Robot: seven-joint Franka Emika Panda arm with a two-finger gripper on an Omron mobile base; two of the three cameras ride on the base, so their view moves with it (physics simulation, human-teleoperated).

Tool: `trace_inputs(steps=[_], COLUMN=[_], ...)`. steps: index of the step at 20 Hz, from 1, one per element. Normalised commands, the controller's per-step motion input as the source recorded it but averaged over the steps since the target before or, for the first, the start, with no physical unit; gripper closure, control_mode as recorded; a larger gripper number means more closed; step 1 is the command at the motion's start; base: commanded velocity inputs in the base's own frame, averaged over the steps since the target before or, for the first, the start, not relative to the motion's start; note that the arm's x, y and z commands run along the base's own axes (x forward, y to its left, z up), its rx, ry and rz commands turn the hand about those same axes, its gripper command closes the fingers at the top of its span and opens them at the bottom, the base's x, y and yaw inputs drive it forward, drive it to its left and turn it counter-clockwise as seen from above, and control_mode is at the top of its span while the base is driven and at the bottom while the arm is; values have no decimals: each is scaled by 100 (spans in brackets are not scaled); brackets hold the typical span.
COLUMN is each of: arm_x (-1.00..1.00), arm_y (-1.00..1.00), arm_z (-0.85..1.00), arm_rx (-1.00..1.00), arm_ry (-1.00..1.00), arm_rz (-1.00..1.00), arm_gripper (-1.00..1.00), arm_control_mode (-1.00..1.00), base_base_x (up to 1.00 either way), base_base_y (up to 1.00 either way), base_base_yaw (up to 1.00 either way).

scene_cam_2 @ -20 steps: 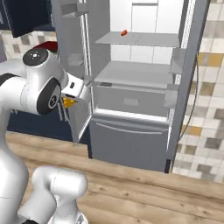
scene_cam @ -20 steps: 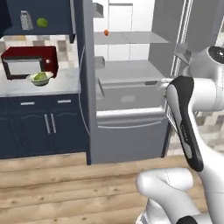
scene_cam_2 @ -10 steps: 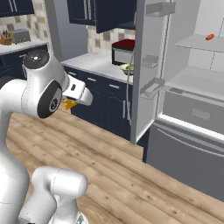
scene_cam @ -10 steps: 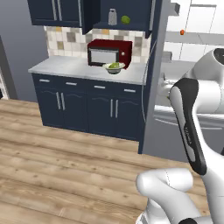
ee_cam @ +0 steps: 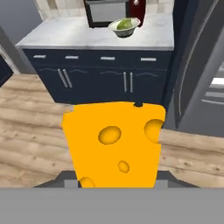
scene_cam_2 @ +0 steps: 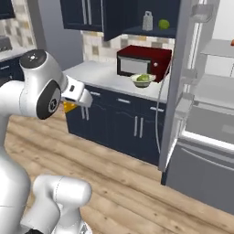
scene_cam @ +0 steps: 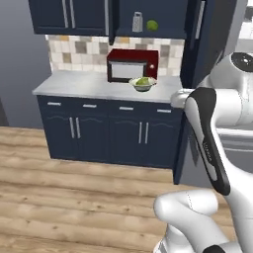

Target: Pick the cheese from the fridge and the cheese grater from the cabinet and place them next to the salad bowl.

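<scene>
held the cheese (ee_cam: 114, 144) clenched between the jaws of the gripper (scene_cam_2: 73, 101), the wedge covering the fingertips in the hand view and poking out orange below the hand in the right base view; hung over the wooden floor (scene_cam: 59, 188), well apart from the counter (scene_cam: 79, 85) on the far side; saw the salad bowl (scene_cam: 143, 84) on that counter just in front of the red microwave (scene_cam: 132, 64), near the counter's right end beside the open fridge door (scene_cam: 197, 74); saw the cheese grater (scene_cam: 137, 21) untouched on the shelf of the open cabinet (scene_cam: 170, 12), next to a loose green lump (scene_cam: 152, 24); judged the risks as these: could have lost the wedge on the way over if the grip sat only on its narrow end, since a drop here meant the floor and not the counter; could have clipped the fridge door or the counter edge with the elbow, given how close the bowl stood to that door; could have knocked the bowl or pushed it into the microwave by setting down too tight beside it; could have released too high and let the wedge tumble or roll off the near edge; could have ended too far left to count as next to the bowl
</scene>
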Motion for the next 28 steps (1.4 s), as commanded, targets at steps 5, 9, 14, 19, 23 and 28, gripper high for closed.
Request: trace_inputs(steps=[5, 9, 14, 19, 23, 28], arm_x=[0, 0, 0, 0, 0, 0], arm_y=[0, 0, 0, 0, 0, 0], arm_z=[0, 0, 0, 0, 0, 0], arm_rx=[0, 0, 0, 0, 0, 0], arm_ry=[0, 0, 0, 0, 0, 0], arm_rz=[0, 0, 0, 0, 0, 0], arm_gripper=[100, 100, 100, 100, 100, 100], arm_control_mode=[100, 100, 100, 100, 100, 100], base_base_x=[100, 100, 94, 95, 93, 66], base_base_y=[100, 95, 46, 6, 11, 5], base_base_yaw=[-41, -45, -68, -43, -7, -20])
